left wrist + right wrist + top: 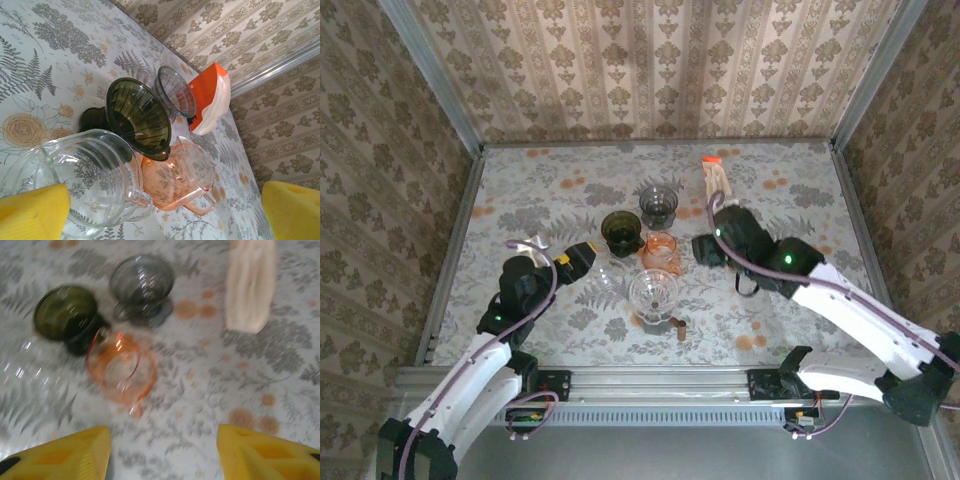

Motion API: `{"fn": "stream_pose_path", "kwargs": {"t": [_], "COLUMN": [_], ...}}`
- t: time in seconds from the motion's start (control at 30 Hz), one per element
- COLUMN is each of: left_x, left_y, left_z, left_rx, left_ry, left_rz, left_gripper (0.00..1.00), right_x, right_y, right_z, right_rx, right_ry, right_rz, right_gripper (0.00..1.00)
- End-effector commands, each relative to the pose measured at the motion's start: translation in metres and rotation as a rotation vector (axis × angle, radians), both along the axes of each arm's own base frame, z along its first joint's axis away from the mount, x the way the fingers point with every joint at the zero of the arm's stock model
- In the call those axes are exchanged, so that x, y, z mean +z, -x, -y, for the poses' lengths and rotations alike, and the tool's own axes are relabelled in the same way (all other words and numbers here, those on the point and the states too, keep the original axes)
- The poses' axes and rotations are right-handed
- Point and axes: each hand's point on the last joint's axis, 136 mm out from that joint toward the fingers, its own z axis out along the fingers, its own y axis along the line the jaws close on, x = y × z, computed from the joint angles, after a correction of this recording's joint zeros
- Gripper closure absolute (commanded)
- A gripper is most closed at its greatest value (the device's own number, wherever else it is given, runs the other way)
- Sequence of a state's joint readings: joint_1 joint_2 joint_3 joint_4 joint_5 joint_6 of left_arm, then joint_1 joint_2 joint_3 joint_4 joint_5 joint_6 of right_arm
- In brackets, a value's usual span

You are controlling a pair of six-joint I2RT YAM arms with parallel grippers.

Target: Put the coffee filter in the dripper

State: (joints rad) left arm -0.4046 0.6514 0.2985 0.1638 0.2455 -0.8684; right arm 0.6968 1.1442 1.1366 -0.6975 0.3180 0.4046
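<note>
- Cream paper coffee filter (718, 185): lay flat at the far side of the table, a ribbed wedge with an orange far end. Sat apart from every dripper and touched none, nearest the grey one.
- Smoky grey see-through dripper (658, 206): stood upright as a finely ribbed cone on a round foot, farthest back of the four.
- Dark olive-green glassy dripper (137, 117): stood just beside the grey one, a fluted cone with a thin rim on a dark base.
- Orange translucent dripper (120, 367): sat on the near side of those two and close to both. Showed smooth walls and a loop handle.
- Clear glass dripper (653, 292): sat nearest the arms, glossy and colourless, just in front of the orange one.
- Table (540, 180): lay under a pale, matte cloth printed with grey ferns and orange blossoms, between walls of patterned paper.
- Left gripper (165, 212): hung with its soft yellow pads spread as wide as they go and gripped nothing. Hovered just left of the clear glass dripper, whose rim came close to one pad.
- Right gripper (162, 457): hovered with its yellow pads apart and only bare cloth between them. Sat right of the orange translucent dripper, on the near side of the coffee filter, in a blurred wrist view.
</note>
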Motion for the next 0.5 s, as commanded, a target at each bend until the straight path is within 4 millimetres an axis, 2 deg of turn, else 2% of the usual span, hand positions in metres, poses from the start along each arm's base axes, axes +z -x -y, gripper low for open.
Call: {"fn": "stream_pose_path", "kwargs": {"t": [0.0, 0.13, 0.23, 0.33, 0.47], "left_x": [0.021, 0.020, 0.017, 0.015, 0.015], "left_y": [0.001, 0.003, 0.004, 0.004, 0.004], "left_z": [0.007, 0.008, 0.008, 0.008, 0.009], "left_rx": [-0.036, -0.045, -0.049, -0.051, -0.058], "left_ry": [0.030, 0.022, 0.013, 0.009, -0.004], "left_rz": [0.055, 0.053, 0.046, 0.043, 0.051], "left_gripper": [0.02, 0.03, 0.03, 0.03, 0.03], "right_x": [0.013, -0.013, -0.035, -0.051, -0.058], "right_y": [-0.057, -0.117, -0.152, -0.178, -0.202], "right_z": [0.004, 0.026, 0.040, 0.049, 0.055], "right_rx": [-0.071, -0.179, -0.222, -0.241, -0.259], "right_ry": [-0.056, 0.023, 0.036, 0.047, 0.080], "right_rz": [0.050, -0.001, -0.060, -0.097, -0.090], "right_gripper": [0.48, 0.60, 0.68, 0.72, 0.74]}}
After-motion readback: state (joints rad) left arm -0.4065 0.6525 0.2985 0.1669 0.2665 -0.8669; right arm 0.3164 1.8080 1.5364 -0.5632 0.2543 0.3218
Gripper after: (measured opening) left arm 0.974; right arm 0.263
